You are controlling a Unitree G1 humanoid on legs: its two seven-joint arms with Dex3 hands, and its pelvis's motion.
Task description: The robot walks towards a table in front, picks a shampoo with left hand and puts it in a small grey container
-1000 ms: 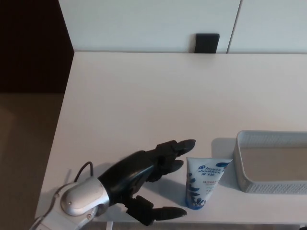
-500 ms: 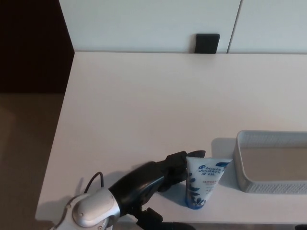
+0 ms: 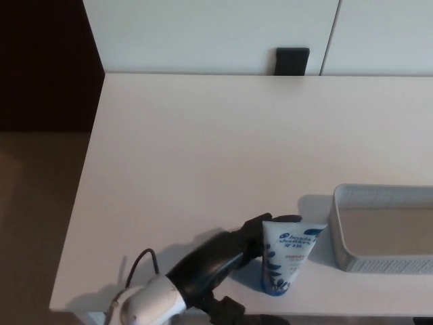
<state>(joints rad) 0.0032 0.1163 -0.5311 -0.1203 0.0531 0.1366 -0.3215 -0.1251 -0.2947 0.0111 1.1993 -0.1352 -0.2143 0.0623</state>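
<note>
Tabletop [image 3: 203,149], white and bare over most of its area, fills the middle of the head view. Behind its far edge we see pale wall panels [image 3: 203,34], and to the left of it a dark recess above brown floor [image 3: 34,223].

At the right, near the front edge, sits the small grey container [image 3: 336,223]. It is a shallow tray with a perforated wall, its right part is cut off by the picture's edge, and nothing lies in the part we can see.

Our left hand [image 3: 220,256] comes in from the lower left on a silver wrist [image 3: 152,305]. Its black fingers [image 3: 264,227] point right and reach the upper left corner of the shampoo tube [image 3: 287,261]. The thumb sits lower, at the picture's bottom edge, apart from the fingers. We see the hand spread wide and not closed on the tube.

The shampoo tube is white with blue print. It stands upright on the table between the hand and the container, just beside the container's left wall, with its wide crimped end up and its blue cap down.

A small black block [image 3: 292,61] stands at the table's far edge, and a thin black cable [image 3: 139,261] loops beside the wrist.
</note>
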